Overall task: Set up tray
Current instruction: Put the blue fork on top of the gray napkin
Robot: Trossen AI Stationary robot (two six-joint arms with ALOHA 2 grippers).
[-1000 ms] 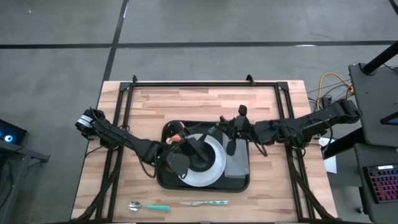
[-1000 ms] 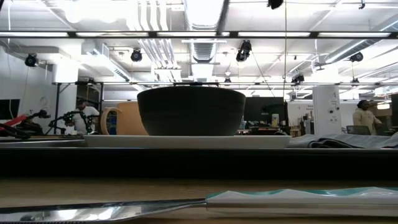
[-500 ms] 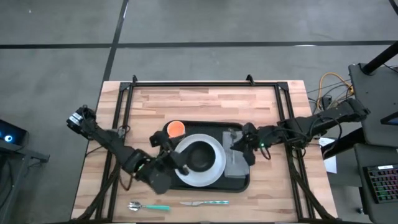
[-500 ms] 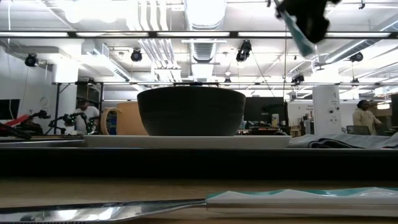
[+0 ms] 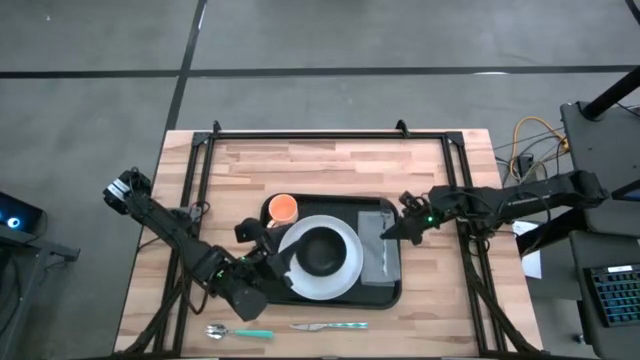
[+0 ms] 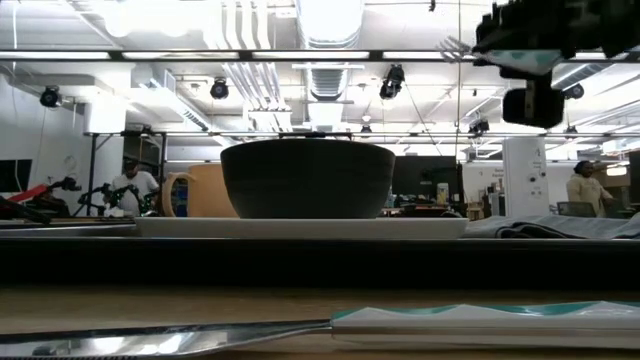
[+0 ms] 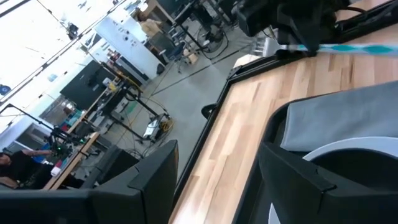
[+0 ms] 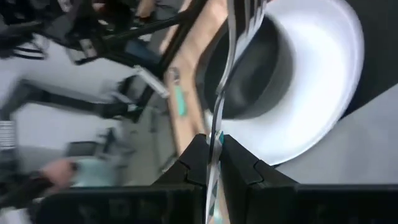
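1. High view: the black tray (image 5: 390, 294) lies at the middle of the wooden table (image 5: 330, 165), carrying a white plate (image 5: 346, 281) with a dark bowl (image 5: 322, 250), an orange cup (image 5: 283, 208) at its 10 o'clock corner and a grey napkin (image 5: 383, 258) along its 3 o'clock side. The left gripper (image 5: 268, 268) sits at the plate's 9 o'clock edge, the right gripper (image 5: 400, 228) over the napkin. A spoon (image 5: 238, 332) and knife (image 5: 330, 326) lie at 6 o'clock.
2. Low view: the bowl (image 6: 307, 178) stands on the plate (image 6: 300, 227); a gripper up at 1 o'clock carries a fork (image 6: 462, 46).
3. Left wrist view: its fingers (image 7: 283, 180) are spread wide with nothing between them.
4. Right wrist view: the fingers (image 8: 189, 165) are pinched tight on the fork (image 8: 224, 81) handle.
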